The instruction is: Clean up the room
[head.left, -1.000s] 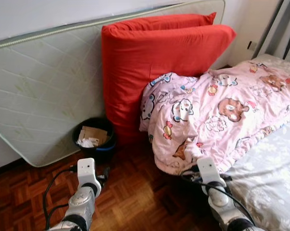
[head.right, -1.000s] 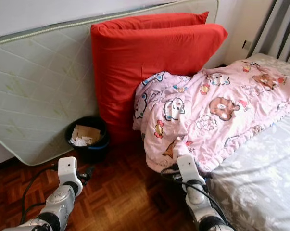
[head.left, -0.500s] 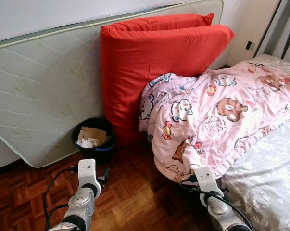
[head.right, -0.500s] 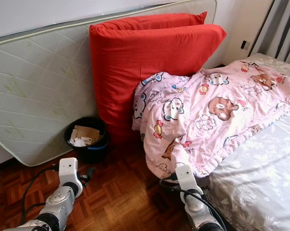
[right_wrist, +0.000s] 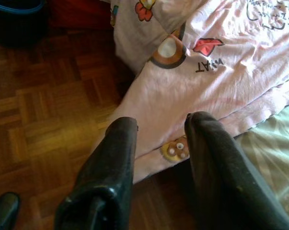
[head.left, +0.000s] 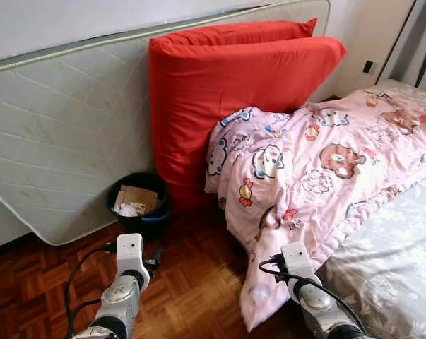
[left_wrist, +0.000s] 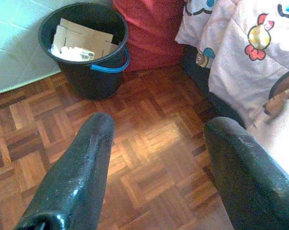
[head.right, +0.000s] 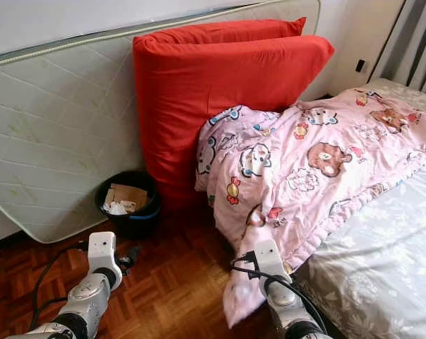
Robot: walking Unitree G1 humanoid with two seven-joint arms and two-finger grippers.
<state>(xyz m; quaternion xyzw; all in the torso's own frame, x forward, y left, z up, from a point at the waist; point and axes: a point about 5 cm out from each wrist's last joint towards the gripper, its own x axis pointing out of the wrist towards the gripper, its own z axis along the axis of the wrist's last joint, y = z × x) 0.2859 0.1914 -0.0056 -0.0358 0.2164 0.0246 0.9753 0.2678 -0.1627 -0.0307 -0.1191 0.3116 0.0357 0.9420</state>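
A pink cartoon-print blanket (head.left: 326, 162) lies bunched across the bed (head.left: 393, 272). One corner (head.left: 258, 300) hangs off the bed's side down to the parquet floor. My right gripper (right_wrist: 161, 120) is low beside that hanging corner, its fingers apart over the pink cloth with nothing pinched between them. My left gripper (left_wrist: 156, 122) hangs open above bare floor, some way short of a black bin (left_wrist: 84, 45) holding cardboard and paper scraps.
One large folded red cushion stands against a pale mattress (head.left: 57, 141) that leans on the wall. The black bin (head.left: 138, 201) sits at its foot. Grey curtains (head.left: 417, 42) hang at the far right. Open parquet (head.left: 191, 289) lies between the arms.
The blanket's corner has slid off the bed and now hangs to the floor. My right gripper has drawn back and down, away from the bed's edge. The left arm has stayed put.
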